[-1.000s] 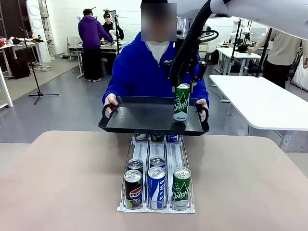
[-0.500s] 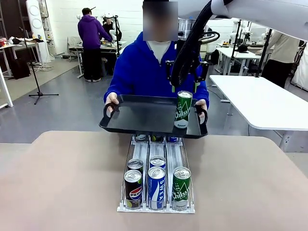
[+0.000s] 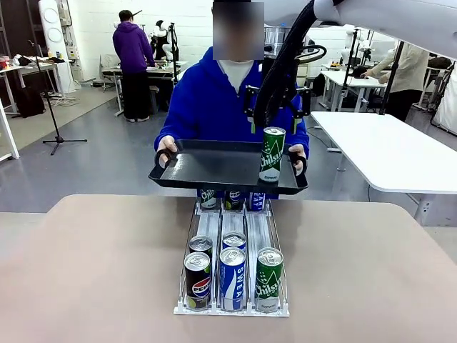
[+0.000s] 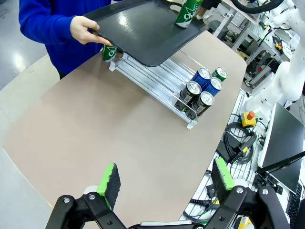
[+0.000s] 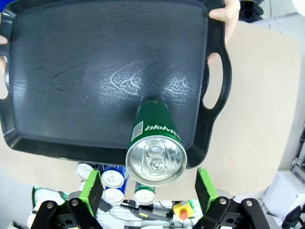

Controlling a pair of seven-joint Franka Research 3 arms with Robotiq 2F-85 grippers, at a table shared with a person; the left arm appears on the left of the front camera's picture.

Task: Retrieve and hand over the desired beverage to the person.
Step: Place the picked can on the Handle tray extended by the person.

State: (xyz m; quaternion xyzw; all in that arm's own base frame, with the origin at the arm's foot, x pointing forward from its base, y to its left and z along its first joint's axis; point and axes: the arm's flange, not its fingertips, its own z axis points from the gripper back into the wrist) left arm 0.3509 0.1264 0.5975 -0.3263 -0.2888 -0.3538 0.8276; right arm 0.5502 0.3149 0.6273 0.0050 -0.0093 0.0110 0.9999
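The person point(image 3: 207, 100) in the blue hoodie holds a black tray point(image 3: 214, 168) by both handles over the table's far edge. A green Chilsung can point(image 3: 271, 153) stands upright on the tray's right part. My right gripper point(image 3: 273, 121) hangs just above the can's top, open, its green pads point(image 5: 93, 188) on either side of the can point(image 5: 155, 148) and clear of it. Over the near table hangs my left gripper point(image 4: 166, 183), open with nothing between its fingers; from there the tray point(image 4: 138, 33) and the can point(image 4: 188, 12) are far off.
A three-lane can rack point(image 3: 232, 309) lies in the table's middle, with a Pepsi can point(image 3: 198, 279), a blue can point(image 3: 232, 275) and a green can point(image 3: 269, 277) at its front, more behind. A white table point(image 3: 393, 150) stands at the right.
My right gripper has opened and let go of the green can, which now stands free on the tray. The person has lifted the tray slightly.
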